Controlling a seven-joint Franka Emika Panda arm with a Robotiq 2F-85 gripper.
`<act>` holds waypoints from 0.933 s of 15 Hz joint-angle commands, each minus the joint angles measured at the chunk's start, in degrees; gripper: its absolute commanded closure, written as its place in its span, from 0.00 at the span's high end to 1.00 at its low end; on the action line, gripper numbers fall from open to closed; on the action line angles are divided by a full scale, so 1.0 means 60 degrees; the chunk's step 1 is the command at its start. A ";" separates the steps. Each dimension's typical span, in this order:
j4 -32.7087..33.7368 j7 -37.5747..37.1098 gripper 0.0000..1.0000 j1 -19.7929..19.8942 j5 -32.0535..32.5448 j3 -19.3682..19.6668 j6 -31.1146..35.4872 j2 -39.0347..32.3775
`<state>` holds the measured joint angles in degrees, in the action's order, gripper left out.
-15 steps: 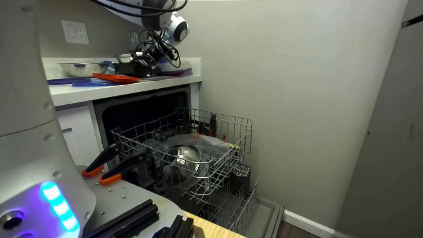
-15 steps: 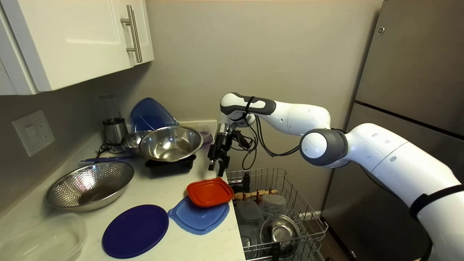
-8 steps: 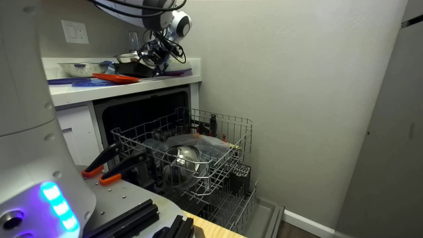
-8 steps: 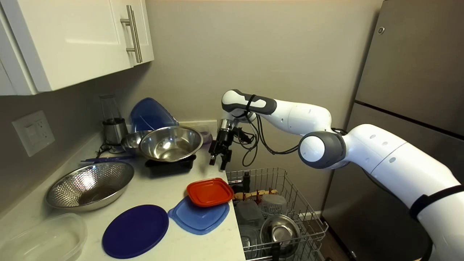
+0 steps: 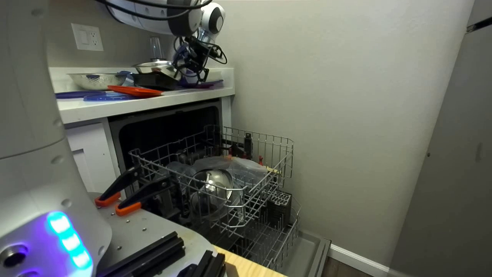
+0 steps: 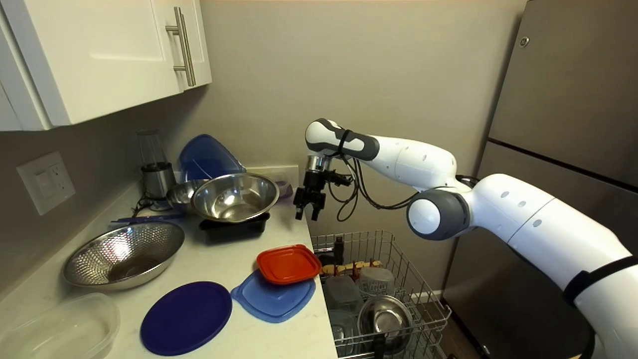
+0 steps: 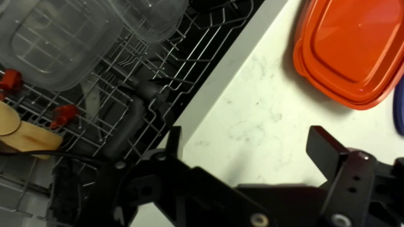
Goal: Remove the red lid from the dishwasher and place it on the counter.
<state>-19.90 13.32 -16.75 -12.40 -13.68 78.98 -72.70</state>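
A plain grey wall (image 5: 346, 96) makes the background. In an exterior view, the worktop (image 5: 115, 107) is under the jaws, and the opened dishwasher (image 5: 173, 125) is lower. The red lid (image 5: 135, 91) lies left of the jaws, a little tilted.

In an exterior view, this lid rests partly over a light blue lid (image 6: 276, 301), lower than the jaws; that support probably causes the tilt. Left of the jaws, a steel bowl (image 6: 235, 198) sits on a black tray (image 6: 234, 230), maybe to save space.

In the wrist view, the jaws are spread wide and hold nothing, presumably since the lid needs no holding. It lies beyond them, to the upper right, a short end toward them. Its far end is cut off, but the long axis seems to follow the worktop's front edge.
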 commanded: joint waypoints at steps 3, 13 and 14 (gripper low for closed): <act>0.0002 -0.0324 1.00 0.0063 0.0506 0.0540 0.0696 0.0390; -0.0053 -0.1059 1.00 0.0807 0.0732 0.1036 0.1778 0.0909; -0.0177 -0.0715 1.00 0.0692 0.0703 0.0932 0.1692 0.0846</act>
<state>-19.77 9.03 -12.75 -8.69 -7.51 88.73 -68.33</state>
